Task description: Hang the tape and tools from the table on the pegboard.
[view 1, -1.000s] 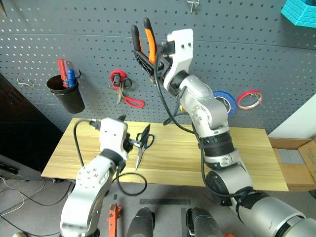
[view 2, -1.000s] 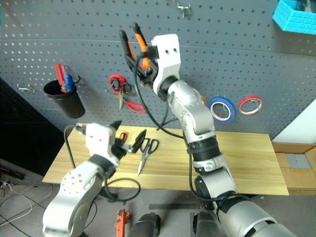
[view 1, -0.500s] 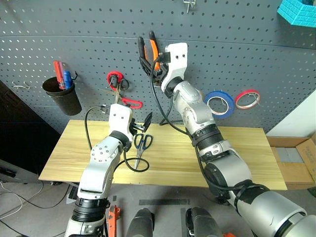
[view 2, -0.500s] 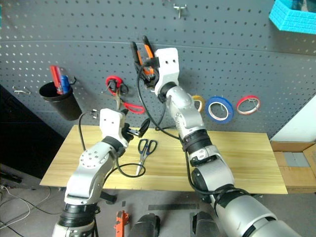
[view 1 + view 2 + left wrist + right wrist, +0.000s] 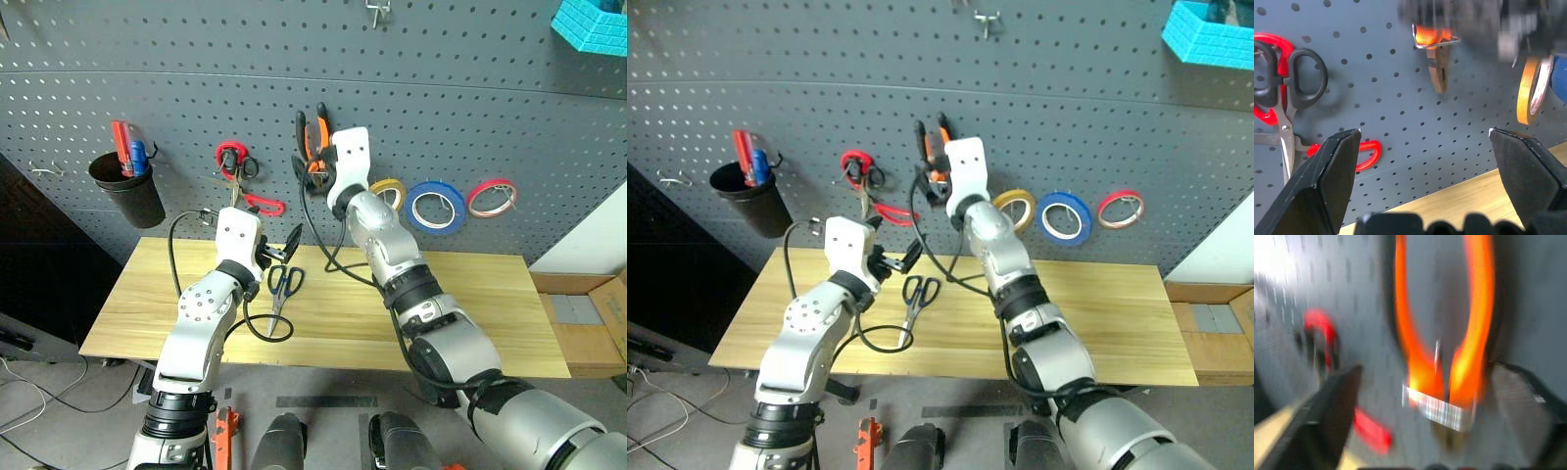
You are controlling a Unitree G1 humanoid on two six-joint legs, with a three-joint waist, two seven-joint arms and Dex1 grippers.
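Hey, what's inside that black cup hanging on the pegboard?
The black cup on the pegboard holds a red handle and a blue handle sticking out above its rim. Their lower parts are hidden by the cup's wall.

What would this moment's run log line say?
pliers: on pegboard hook | right gripper: open around them | left gripper: open, empty | scissors: on table

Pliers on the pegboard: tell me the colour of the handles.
Orange with black on the pliers, seen best in the right wrist view.

Silver arms, white wrists, black cables
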